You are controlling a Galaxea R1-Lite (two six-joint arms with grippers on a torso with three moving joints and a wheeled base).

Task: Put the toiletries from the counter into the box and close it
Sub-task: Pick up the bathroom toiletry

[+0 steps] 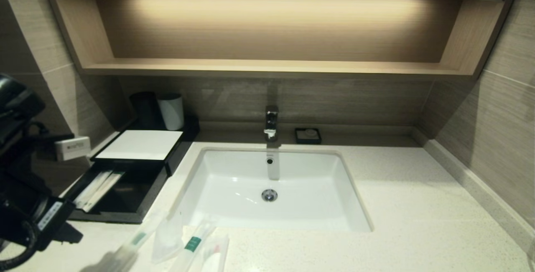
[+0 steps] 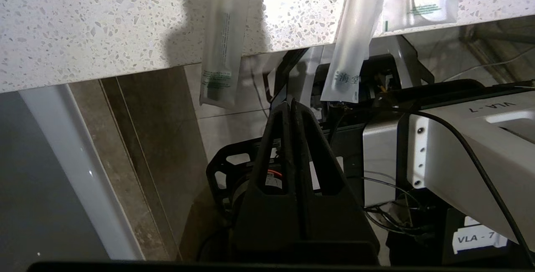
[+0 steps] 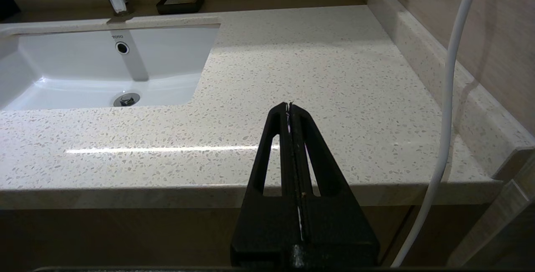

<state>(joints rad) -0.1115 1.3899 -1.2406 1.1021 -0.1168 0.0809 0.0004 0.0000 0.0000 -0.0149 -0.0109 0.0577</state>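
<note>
Four translucent packets lie at the counter's (image 1: 418, 205) front edge, left of centre: a slim one with a green band (image 1: 138, 238), a flat pouch (image 1: 167, 238), a second slim one (image 1: 193, 242) and a pouch with red-green print (image 1: 215, 252). The black box (image 1: 140, 144) stands at the left with its drawer (image 1: 121, 205) pulled out; long white packets (image 1: 98, 188) lie in it. My left gripper (image 2: 291, 102) is shut and empty, in front of the counter edge, where two slim packets (image 2: 221, 42) (image 2: 355, 38) overhang. My right gripper (image 3: 289, 105) is shut and empty before the counter, right of the sink.
The white sink (image 1: 234, 205) with its faucet (image 1: 271, 123) is inset mid-counter. A black soap dish (image 1: 308, 135) stands behind it. A black cup (image 1: 146, 109) and a white cup (image 1: 171, 111) stand behind the box. A white cable (image 3: 447, 96) hangs by the right wall.
</note>
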